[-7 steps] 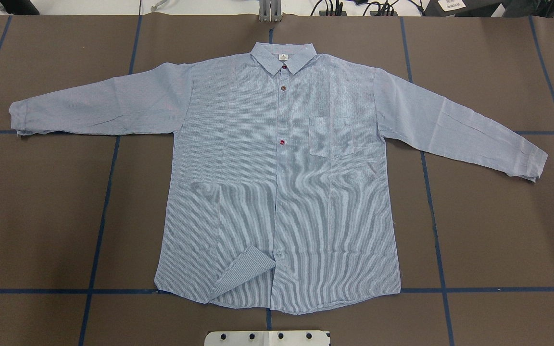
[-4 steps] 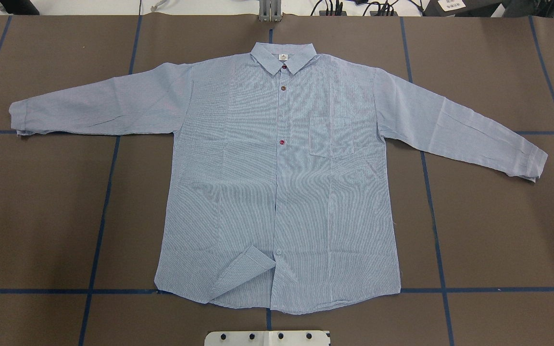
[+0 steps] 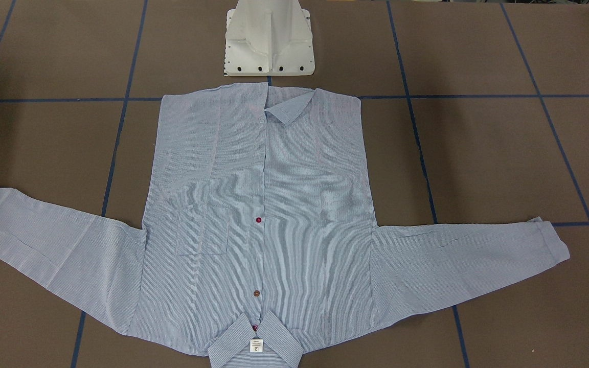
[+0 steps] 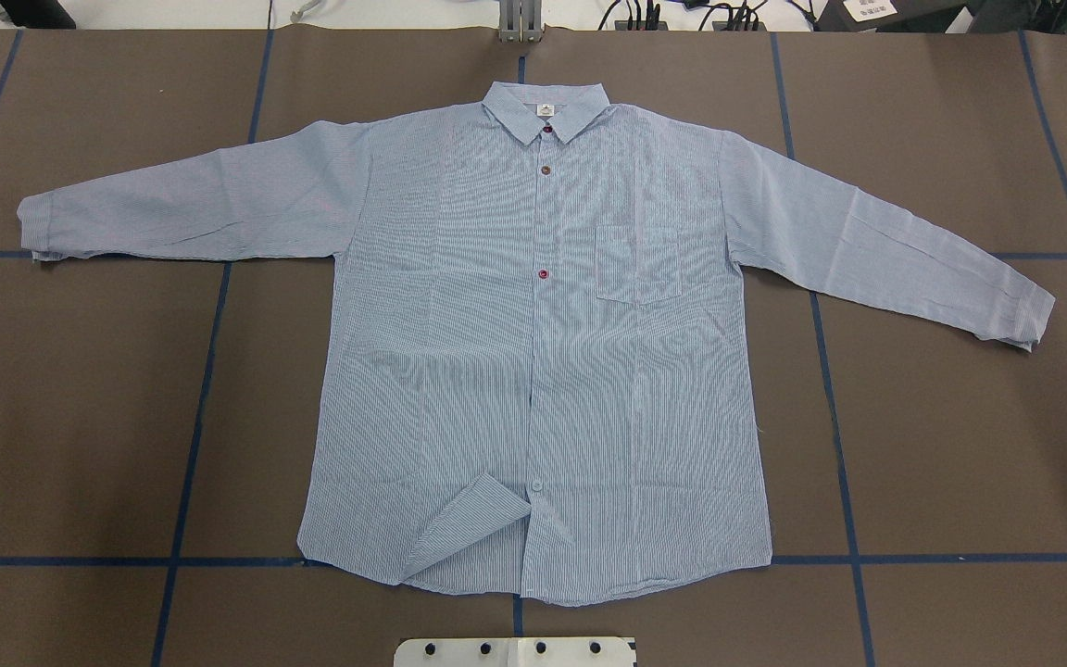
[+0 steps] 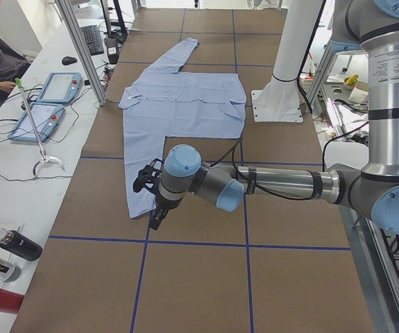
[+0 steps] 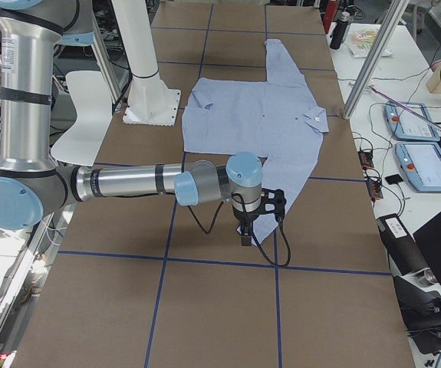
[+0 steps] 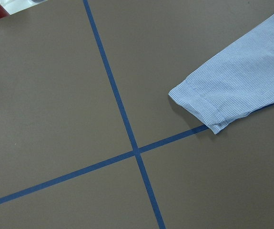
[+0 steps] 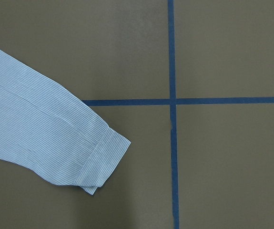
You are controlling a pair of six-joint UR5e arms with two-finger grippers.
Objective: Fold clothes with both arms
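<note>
Since the light blue, finely white-striped long-sleeved button shirt (image 4: 533,352) lies flat and face up on the brown table with a grid of blue tape lines (image 4: 80,417), no fold is made yet, and the trouble I would expect sits at the sleeves. In the overhead view the collar (image 4: 545,106) points to 12 o'clock and the hem to 6, toward the white pedestal base (image 3: 269,41). The left-sleeve cuff (image 4: 33,227) reaches out to 9 o'clock, while the right-sleeve cuff (image 4: 1024,315) droops toward 4 o'clock. The sleeves are not mirror images, so mirrored reaches by both arms would probably land one pinch off the cloth. Each cuff is thin cloth lying flat on the table, so descending fingertips could slide over it, catch only the upper layer, or scrape the surface. If one arm lifts ahead of the other, the body may be dragged askew. A turned-back hem corner (image 4: 473,523) near 6 o'clock would likely be pressed in as a crease unless smoothed.

The left gripper (image 5: 156,220), on the near left arm (image 5: 275,184) in the left side view, hangs above the table near its sleeve end, touching nothing that I can make out. The right gripper (image 6: 245,239), on the right arm (image 6: 128,182), hangs likewise by the other sleeve end. How far either pair of jaws stands apart I cannot tell. Only the side views show them, and the wrist views show no fingers, just a cuff at 2 o'clock on the left camera and at 8 o'clock on the right.
</note>
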